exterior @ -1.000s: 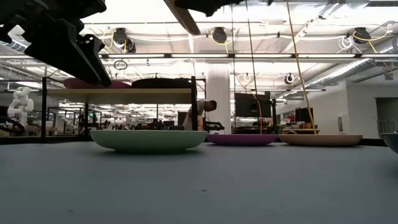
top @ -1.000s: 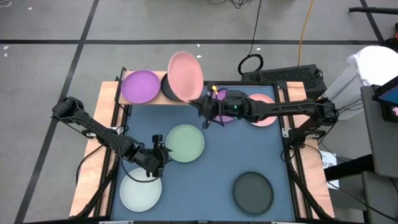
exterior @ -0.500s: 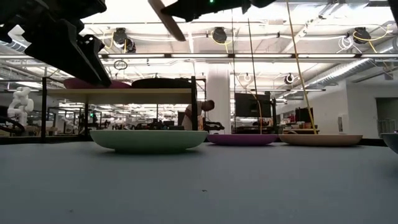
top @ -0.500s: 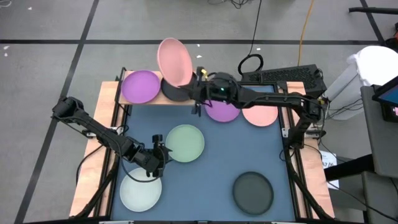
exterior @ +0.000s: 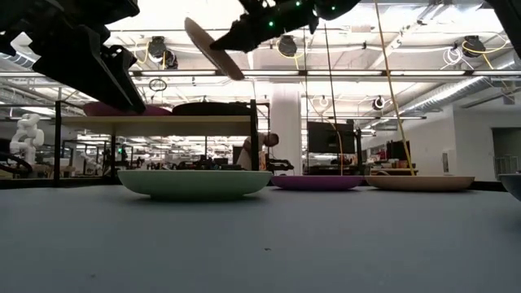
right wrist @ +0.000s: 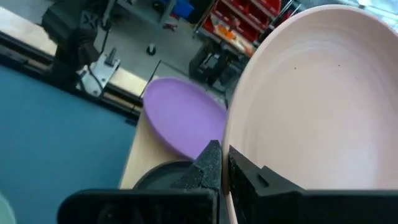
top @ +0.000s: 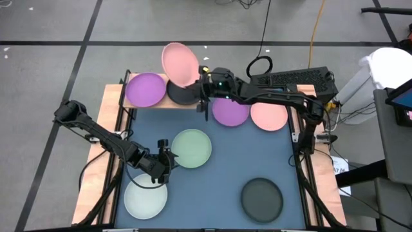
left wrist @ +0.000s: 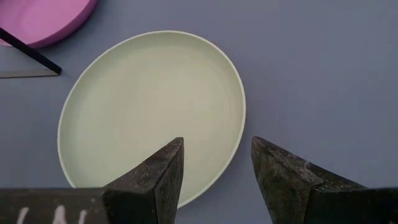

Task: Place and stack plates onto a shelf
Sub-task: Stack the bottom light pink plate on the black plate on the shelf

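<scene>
My right gripper is shut on a pink plate, held tilted above the shelf. That light-wood shelf at the far left carries a purple plate and a black plate. On the table lie a purple plate, a pink plate, a pale green plate, a whitish plate and a black plate. My left gripper hangs open over the pale green plate's rim, touching nothing. My right gripper pinches the pink plate's rim between its two fingers, one finger on the underside and one on the hollow face. The fingers come nearly level from the table's right. The plate stands up steeply tilted, lifted clear above the shelf's black plate.
The shelf's black frame legs stand on the table at the far left. Wooden side rails run along both table edges. In the low view a person shows far off in the room behind.
My right gripper has carried the pink plate toward the table's far side, still above the shelf's black plate. The plate stays tilted and clear.
</scene>
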### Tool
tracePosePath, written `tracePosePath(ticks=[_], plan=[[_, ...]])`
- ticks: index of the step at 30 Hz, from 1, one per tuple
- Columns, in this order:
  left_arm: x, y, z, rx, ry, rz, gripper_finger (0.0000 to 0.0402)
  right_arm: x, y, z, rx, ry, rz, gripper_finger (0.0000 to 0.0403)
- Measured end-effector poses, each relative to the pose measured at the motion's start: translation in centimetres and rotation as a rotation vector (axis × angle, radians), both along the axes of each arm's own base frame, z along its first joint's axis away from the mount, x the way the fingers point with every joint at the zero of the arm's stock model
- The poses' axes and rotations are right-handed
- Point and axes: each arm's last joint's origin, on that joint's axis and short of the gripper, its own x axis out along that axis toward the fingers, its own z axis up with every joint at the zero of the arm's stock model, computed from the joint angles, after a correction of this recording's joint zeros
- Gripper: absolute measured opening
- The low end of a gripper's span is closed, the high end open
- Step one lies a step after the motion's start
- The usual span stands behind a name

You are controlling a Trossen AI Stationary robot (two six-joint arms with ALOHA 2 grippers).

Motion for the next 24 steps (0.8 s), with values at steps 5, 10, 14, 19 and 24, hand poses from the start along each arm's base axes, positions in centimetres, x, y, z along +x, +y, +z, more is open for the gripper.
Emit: tracePosePath(ticks=[5,10,14,19,24], plan=[[0.0,0.0,0.0,-0.006,-0.005,0.004,0.0193,0.5,-0.5,-1.8,0.024,0.079,-0.008,0.0002],[0.0,0.0,0.0,-0.009,-0.005,0.007,0.0193,0.9,-0.8,-3.7,0.04,0.164,-0.011,0.0002],[0.0,0.0,0.0,-0.011,-0.005,0.009,0.0193,0.8,-0.7,-4.7,0.046,0.232,-0.006,0.0002],[0.0,0.0,0.0,-0.01,-0.005,0.009,0.0193,0.6,-0.6,-5.1,0.033,0.296,-0.02,0.0002],[0.0,0.0,0.0,-0.009,-0.005,0.007,0.0193,0.4,-0.6,-5.4,0.025,0.334,-0.009,0.0002]])
